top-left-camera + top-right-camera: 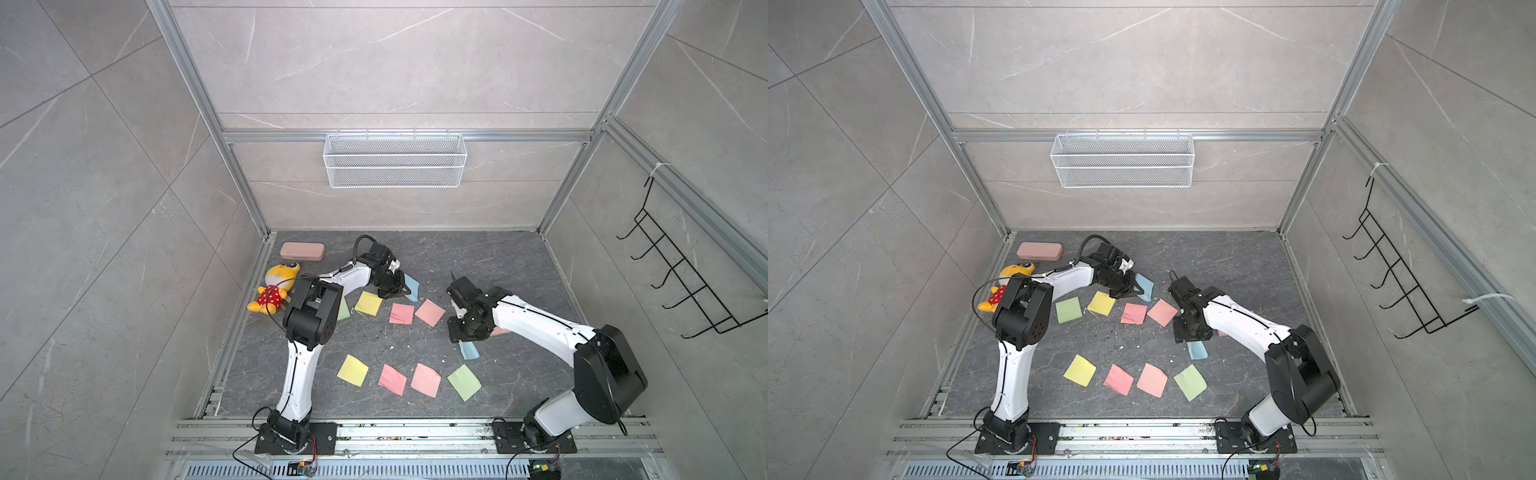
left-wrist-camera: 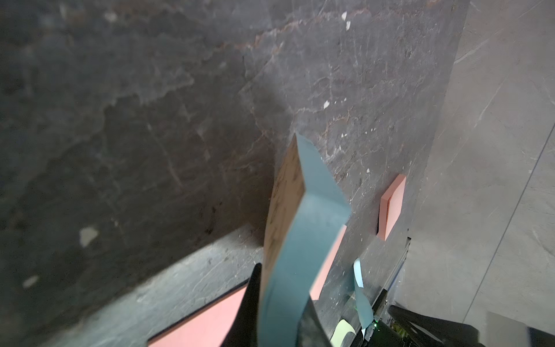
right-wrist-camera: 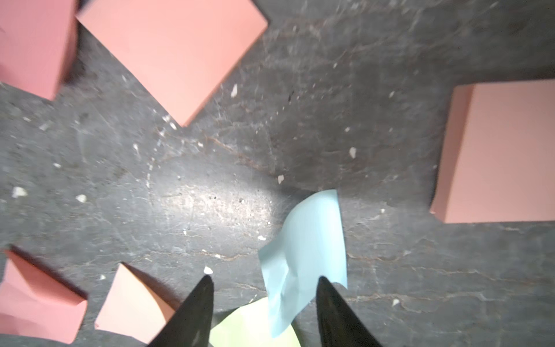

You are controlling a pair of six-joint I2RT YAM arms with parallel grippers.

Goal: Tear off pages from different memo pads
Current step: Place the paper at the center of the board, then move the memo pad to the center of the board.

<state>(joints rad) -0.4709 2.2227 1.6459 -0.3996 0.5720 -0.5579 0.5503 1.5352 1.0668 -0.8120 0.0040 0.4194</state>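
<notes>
Releasing the curled pale-blue paper page (image 1: 469,352), right of centre in a top view, loose beneath the parted jaws of the right gripper (image 1: 460,338): lift straight up, avoid snagging. Hold the left gripper (image 1: 395,289) clamped on the thick blue square memo pad (image 1: 412,286), mid-frame.

End effector (image 2: 282,303) clamps blue memo pad (image 2: 315,186); salmon pad (image 2: 393,204) nearby.

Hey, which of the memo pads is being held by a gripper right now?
The blue memo pad, clamped in the left gripper near the back of the table. The other pads lie flat, with no gripper on them.
</notes>
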